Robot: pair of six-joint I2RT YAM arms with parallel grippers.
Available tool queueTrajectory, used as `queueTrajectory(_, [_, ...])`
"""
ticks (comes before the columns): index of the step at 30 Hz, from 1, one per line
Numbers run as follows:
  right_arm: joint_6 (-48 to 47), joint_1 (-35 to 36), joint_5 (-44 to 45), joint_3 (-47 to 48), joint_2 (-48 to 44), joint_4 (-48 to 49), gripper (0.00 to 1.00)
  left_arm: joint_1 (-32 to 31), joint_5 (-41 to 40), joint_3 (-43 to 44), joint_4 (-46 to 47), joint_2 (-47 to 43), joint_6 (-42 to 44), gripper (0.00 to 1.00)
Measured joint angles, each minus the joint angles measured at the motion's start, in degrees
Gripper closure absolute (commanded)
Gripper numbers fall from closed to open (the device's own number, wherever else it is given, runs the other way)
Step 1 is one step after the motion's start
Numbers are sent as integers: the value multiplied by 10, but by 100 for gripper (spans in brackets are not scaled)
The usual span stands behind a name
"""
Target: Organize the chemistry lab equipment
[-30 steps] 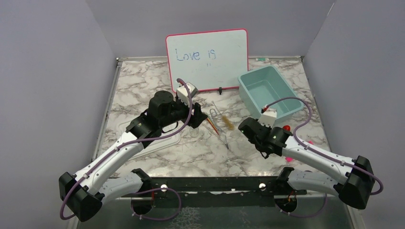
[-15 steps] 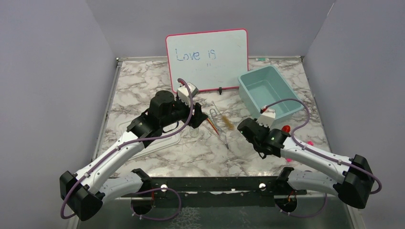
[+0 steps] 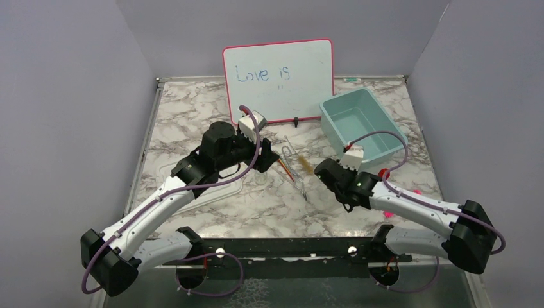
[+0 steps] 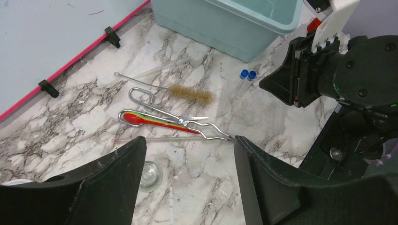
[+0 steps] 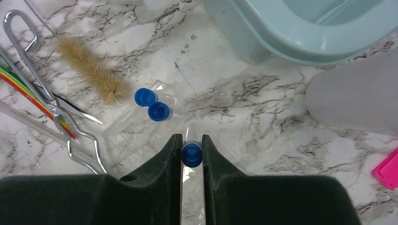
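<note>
Grey-veined marble desk (image 3: pixel 192 109), pale teal plastic tub (image 5: pixel 300 49) at far right. Left pincer (image 4: pixel 188 140) gapes wide above the desk, brown-bristled wire brush (image 4: pixel 190 93) just ahead. Right pincer (image 5: pixel 191 140) grips a clear blue-capped tube (image 5: pixel 191 155) near the tub.

Was a white table (image 3: pixel 186 109) veined in grey. Carried a teal bin (image 4: pixel 220 28) at the far right, with a pink-framed whiteboard (image 3: pixel 279 77) propped on black clips beside it. Held mid-table a brown-bristled wire brush (image 4: pixel 191 94), metal tongs (image 4: pixel 162 111) touching red and orange sticks (image 4: pixel 150 119), two blue-capped tubes (image 5: pixel 150 105) just beside the brush, and a clear little beaker (image 4: pixel 150 174) upright, nearer the arms
</note>
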Motion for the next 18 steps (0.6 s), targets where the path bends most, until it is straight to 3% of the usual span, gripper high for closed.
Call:
queueTrajectory(5, [0, 0, 0, 0, 26, -1, 80, 0, 0, 0, 0, 0, 0, 28])
queueTrajectory(11, [-1, 0, -1, 0, 34, 0, 63, 0, 0, 0, 0, 0, 0, 28])
queueTrajectory(18, [-16, 0, -7, 4, 14, -5, 61, 0, 0, -1, 0, 0, 0, 28])
